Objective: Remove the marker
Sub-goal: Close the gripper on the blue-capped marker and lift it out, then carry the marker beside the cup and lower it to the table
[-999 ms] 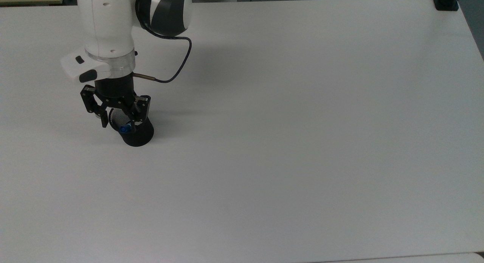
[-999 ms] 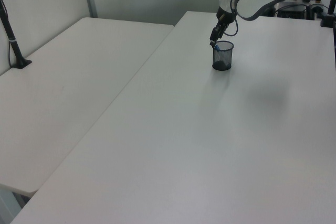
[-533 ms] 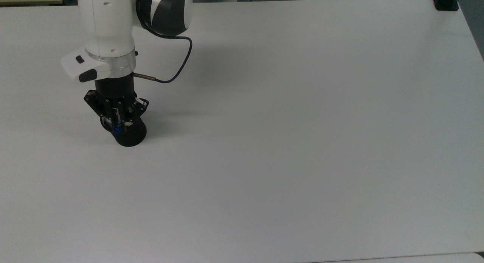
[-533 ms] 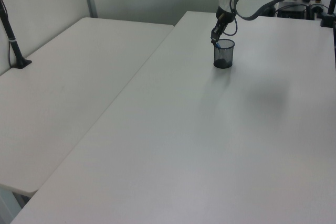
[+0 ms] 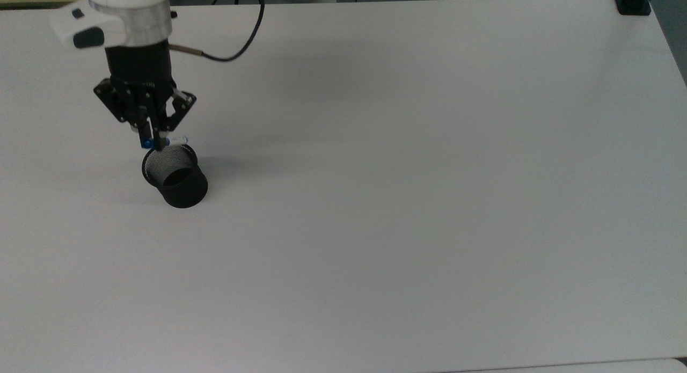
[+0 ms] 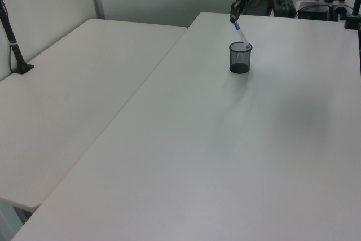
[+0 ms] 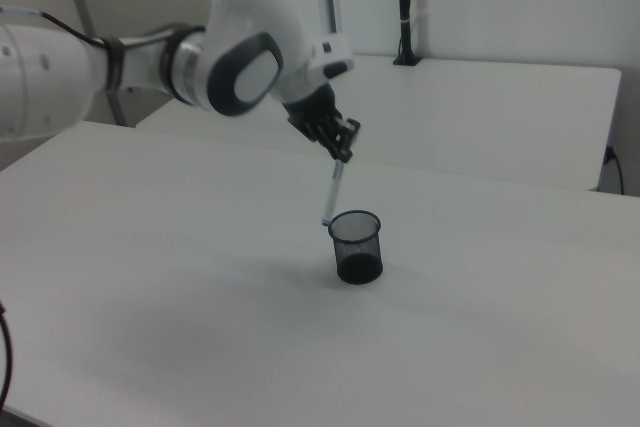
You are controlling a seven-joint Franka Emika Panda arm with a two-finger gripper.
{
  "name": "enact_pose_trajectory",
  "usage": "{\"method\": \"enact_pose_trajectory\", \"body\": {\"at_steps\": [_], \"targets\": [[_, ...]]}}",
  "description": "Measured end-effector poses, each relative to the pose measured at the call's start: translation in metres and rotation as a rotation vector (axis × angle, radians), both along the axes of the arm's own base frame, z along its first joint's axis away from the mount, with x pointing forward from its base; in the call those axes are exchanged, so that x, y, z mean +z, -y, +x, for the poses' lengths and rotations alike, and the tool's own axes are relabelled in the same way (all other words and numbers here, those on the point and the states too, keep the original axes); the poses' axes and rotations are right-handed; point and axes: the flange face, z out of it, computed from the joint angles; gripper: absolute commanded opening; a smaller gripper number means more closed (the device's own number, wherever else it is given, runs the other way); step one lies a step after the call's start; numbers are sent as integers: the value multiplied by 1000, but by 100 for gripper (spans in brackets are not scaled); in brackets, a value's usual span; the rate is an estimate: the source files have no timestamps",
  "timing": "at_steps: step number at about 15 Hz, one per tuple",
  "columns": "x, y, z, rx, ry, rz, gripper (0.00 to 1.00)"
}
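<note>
Since half a second ago the gripper (image 5: pixel 152 142) has risen off the black mesh cup (image 5: pixel 177 181) and drawn the marker (image 5: pixel 163 141) up with it, so the cup's mouth, which the black claw covered before, now lies open in the top view's left part. The cup itself has stayed where it was on the white table (image 5: pixel 418 190).

The fingers are closed on the marker's upper end, near its blue cap. In the right view, the gripper (image 7: pixel 343 155) sits at the upper centre of the frame and the marker (image 7: pixel 332 193) hangs from it as a slim white barrel, slightly tilted, its lower blue end just beside the rim of the mesh cup (image 7: pixel 356 247) on the right view's left side. Whether that tip touches the rim cannot be told.

In the left view, toward the upper right of the frame, the marker (image 6: pixel 241 33) slants down from the gripper (image 6: pixel 233 17) to the top of the cup (image 6: pixel 240 57).

A second white table (image 6: pixel 79 88) stands alongside in the left view's left half, with a black clamp post (image 6: pixel 12 40) at its far left edge.
</note>
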Motion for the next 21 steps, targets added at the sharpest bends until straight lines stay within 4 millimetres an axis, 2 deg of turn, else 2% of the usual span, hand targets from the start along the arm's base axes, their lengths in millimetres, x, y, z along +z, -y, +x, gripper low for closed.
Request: {"method": "enact_pose_trajectory", "body": {"at_steps": [2,3,5,7,9,11,13,17,19,21], "targets": [[34,-7,-24,0,-56,48,0],[39,-13,-30,5,-82,68,0],[31,-35,-32,38,-146,92,0],[-1,-63,-23,79,-214,98,0],[-43,-84,-10,108,-283,96,0],[-85,-97,-1,124,-349,94,0],[-117,-104,4,131,-398,93,0],[-155,-124,8,162,-454,94,3],[-163,-134,12,185,-451,74,3],[-169,-140,16,182,-431,51,11]]}}
